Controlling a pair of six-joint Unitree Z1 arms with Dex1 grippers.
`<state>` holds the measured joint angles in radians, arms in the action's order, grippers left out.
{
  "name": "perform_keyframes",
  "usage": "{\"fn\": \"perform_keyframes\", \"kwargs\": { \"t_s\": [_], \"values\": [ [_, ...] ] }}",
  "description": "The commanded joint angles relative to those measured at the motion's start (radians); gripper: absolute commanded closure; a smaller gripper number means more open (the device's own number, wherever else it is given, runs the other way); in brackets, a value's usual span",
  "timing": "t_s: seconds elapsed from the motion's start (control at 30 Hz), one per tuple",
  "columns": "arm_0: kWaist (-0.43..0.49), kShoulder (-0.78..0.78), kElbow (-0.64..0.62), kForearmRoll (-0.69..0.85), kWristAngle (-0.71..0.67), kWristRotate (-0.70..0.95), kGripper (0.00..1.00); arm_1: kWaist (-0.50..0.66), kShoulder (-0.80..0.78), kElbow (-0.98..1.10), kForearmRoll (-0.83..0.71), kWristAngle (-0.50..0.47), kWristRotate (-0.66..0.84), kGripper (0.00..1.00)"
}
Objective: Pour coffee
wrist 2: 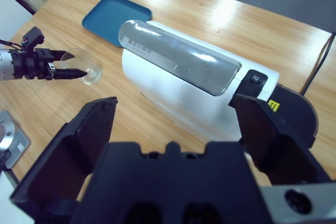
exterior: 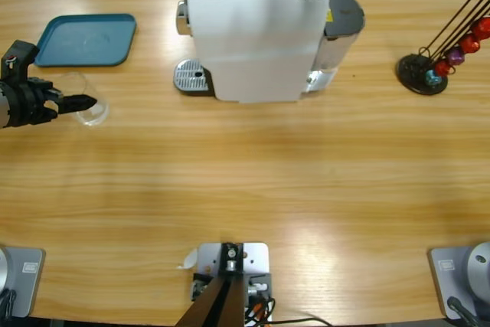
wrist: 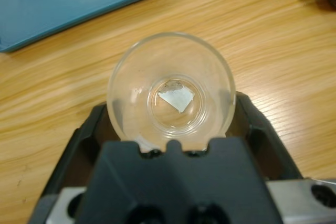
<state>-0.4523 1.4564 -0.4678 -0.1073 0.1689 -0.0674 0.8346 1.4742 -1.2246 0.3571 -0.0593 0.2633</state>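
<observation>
At 9 o'clock on tabletop (exterior: 245, 189), left claw (exterior: 83, 102) pinches empty glass cup (exterior: 86, 97) by sides; right claw (wrist 2: 178, 124) spread above coffee machine (exterior: 253, 36). Risk: smooth side grip, glass could slip w/ fast move

A clear glass cup (wrist: 171, 95) sits on the light wood-grain desk (exterior: 245, 189); the tray (exterior: 84, 39) is teal, the coffee machine (exterior: 256, 36) white.
</observation>
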Motion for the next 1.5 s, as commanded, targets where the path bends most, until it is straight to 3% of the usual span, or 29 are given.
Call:
{"fn": "perform_keyframes", "kwargs": {
  "t_s": [0.03, 0.23, 0.37, 0.5, 0.83, 1.07, 1.3, 1.5],
  "values": [
    [-0.010, 0.003, 0.034, -0.014, -0.016, 0.031, 1.000, -0.008, 0.016, 0.054, -0.018, 0.011, 0.019, 0.000],
    [-0.082, -0.007, -0.012, -0.040, -0.122, 0.205, 1.000, -0.008, 0.000, 0.114, -0.072, 0.004, 0.041, 0.000],
    [0.006, -0.023, -0.053, -0.069, -0.332, 0.320, 1.000, -0.008, 0.001, 0.109, -0.090, 0.007, 0.042, 0.000],
    [0.065, 0.088, -0.117, -0.100, -0.506, 0.351, 1.000, -0.008, -0.015, 0.118, -0.086, 0.005, 0.041, 0.000],
    [0.102, 0.280, -0.293, -0.106, -0.559, 0.475, 1.000, -0.052, -0.068, 0.175, -0.077, -0.003, 0.039, 0.000],
    [0.106, 0.311, -0.334, -0.029, -0.647, 0.746, 1.000, -0.054, -0.041, 0.178, -0.102, -0.001, 0.039, 0.000],
    [0.132, 0.362, -0.394, -0.030, -0.764, 0.798, 1.000, -0.058, -0.050, 0.208, -0.110, -0.001, 0.039, 0.000],
    [0.132, 0.403, -0.426, -0.026, -0.770, 0.825, 1.000, -0.060, -0.046, 0.217, -0.121, -0.002, 0.040, 0.000]
  ]
}}
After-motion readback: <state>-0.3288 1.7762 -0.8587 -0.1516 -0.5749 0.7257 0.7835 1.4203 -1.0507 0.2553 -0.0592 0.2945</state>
